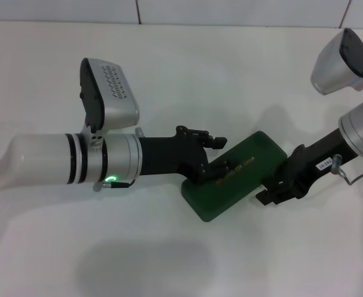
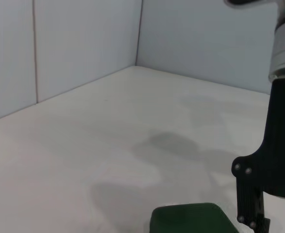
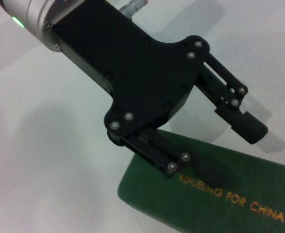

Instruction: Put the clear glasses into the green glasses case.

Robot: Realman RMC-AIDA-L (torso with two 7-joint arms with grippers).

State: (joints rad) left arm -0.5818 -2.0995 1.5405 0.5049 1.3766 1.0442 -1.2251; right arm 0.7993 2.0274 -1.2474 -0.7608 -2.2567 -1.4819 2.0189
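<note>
- Green glasses case (image 1: pixel 234 176): shut, mid-surface (image 1: pixel 187 68); clear glasses unseen.
- Left gripper (image 1: pixel 221 154): spread, one finger on lid, apparently pressing.
- Right gripper (image 1: pixel 269 197): against case's right end, bracing; finger state unclear.

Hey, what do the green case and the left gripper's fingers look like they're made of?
The green glasses case looks like a hard shell with a matte, faintly textured dark green covering, possibly leatherette or coated plastic; gold lettering is printed on its closed lid. The left gripper has open fingers that look like matte black rigid plastic or anodised metal, joined by small silver screws. The right gripper is at the case's other end.
</note>
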